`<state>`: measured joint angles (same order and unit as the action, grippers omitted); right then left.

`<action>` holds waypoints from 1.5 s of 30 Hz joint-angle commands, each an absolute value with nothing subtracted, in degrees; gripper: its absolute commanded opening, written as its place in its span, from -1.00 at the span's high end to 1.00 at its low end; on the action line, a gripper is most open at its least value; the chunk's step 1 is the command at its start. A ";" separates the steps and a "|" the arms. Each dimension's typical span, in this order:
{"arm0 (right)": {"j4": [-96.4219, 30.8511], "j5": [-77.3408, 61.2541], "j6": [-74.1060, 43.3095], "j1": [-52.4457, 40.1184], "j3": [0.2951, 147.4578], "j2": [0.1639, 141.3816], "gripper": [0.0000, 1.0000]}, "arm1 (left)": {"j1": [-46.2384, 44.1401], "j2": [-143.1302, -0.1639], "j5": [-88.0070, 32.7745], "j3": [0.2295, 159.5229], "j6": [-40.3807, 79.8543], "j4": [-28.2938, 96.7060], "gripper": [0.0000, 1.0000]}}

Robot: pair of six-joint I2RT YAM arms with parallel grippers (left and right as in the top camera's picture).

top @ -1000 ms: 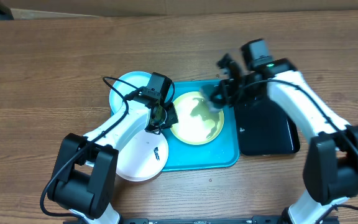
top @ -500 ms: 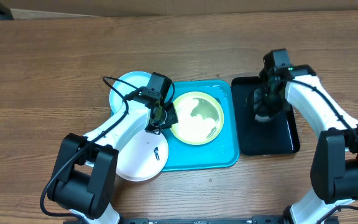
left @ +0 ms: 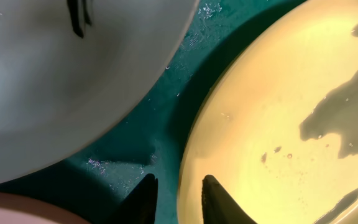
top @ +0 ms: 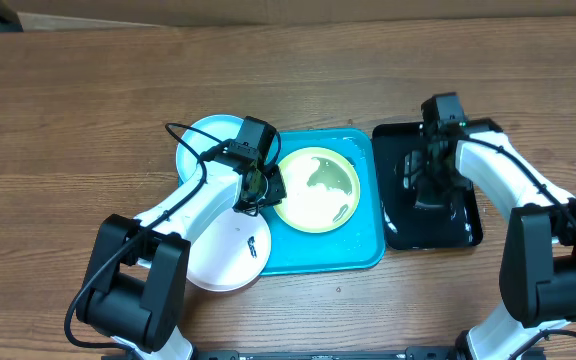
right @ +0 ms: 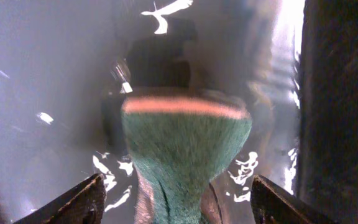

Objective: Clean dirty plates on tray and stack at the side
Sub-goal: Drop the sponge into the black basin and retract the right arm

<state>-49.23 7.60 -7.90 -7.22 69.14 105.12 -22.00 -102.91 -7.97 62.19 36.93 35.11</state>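
The yellow-green plate (top: 313,200) lies wet on the turquoise tray (top: 318,250). My left gripper (top: 265,188) straddles its left rim. In the left wrist view the gripper (left: 180,186) is slightly open, with a sliver of tray (left: 148,124) showing between one finger and the plate (left: 278,124). The pale blue plate (top: 203,145) sits on the tray's back left corner. The white plate (top: 218,260) overlaps the tray's front left corner. My right gripper (top: 423,185) hangs open over the black tray (top: 458,225). The dark green sponge (right: 185,149) stands free between its spread fingers (right: 86,199).
A pale plate (left: 73,81) with a dark smear fills the upper left of the left wrist view. The black tray (right: 55,74) is glossy and wet, its raised wall close on the right. A black cable (top: 183,135) loops over the pale blue plate.
My right arm carried the sponge from the yellow-green plate to the black tray and opened, letting it go. My left jaws have parted a little from the plate rim.
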 commanded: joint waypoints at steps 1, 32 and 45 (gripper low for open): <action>-49.74 7.22 -9.89 -6.55 76.07 104.25 -0.59 | -21.89 -103.77 -8.36 63.00 36.14 35.38 0.43; -49.76 4.19 -15.07 13.52 80.97 104.27 -1.00 | -25.23 -103.88 -1.06 61.10 36.47 33.71 0.69; -49.76 4.19 -15.05 13.54 80.97 104.27 -1.00 | -25.10 -106.69 -2.59 62.85 37.26 33.76 0.92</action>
